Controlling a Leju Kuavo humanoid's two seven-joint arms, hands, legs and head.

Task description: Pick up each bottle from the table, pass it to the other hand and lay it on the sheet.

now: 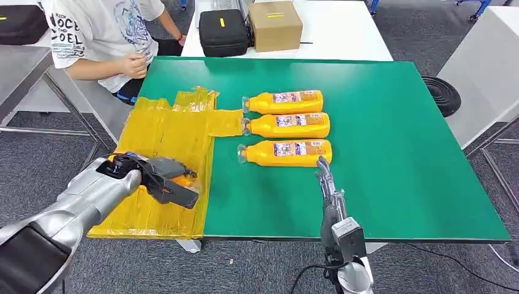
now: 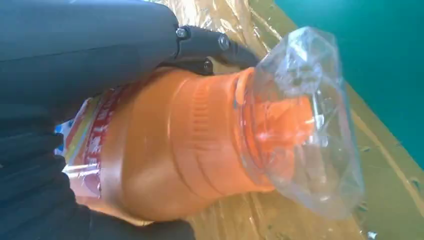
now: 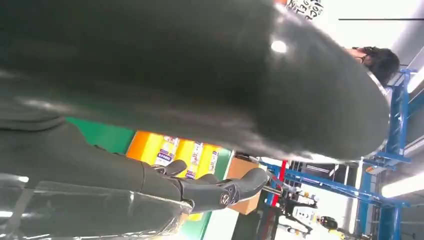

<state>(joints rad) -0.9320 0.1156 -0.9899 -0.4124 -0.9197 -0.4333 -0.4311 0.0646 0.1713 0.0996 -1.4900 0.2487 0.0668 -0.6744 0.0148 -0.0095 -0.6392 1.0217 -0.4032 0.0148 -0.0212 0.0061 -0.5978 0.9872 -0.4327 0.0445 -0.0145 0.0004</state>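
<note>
Over the yellow sheet (image 1: 160,165) at the table's (image 1: 398,159) left edge, an orange bottle (image 2: 180,145) is being gripped by the left hand (image 1: 160,179), apparently about to be laid down. Three bottles (image 1: 285,127) are lying mid-table, untouched, so most of the task is judged left. The right hand (image 1: 327,184) is being held spread near the nearest one, holding nothing.

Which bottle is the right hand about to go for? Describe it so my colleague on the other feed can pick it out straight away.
Start at the green table, where three orange bottles lie side by side in a row right of the yellow sheet. It is probably the nearest bottle, closest to the table's front edge. Unlike the other two, it has the right hand just at its base end, fingers extended.
</note>
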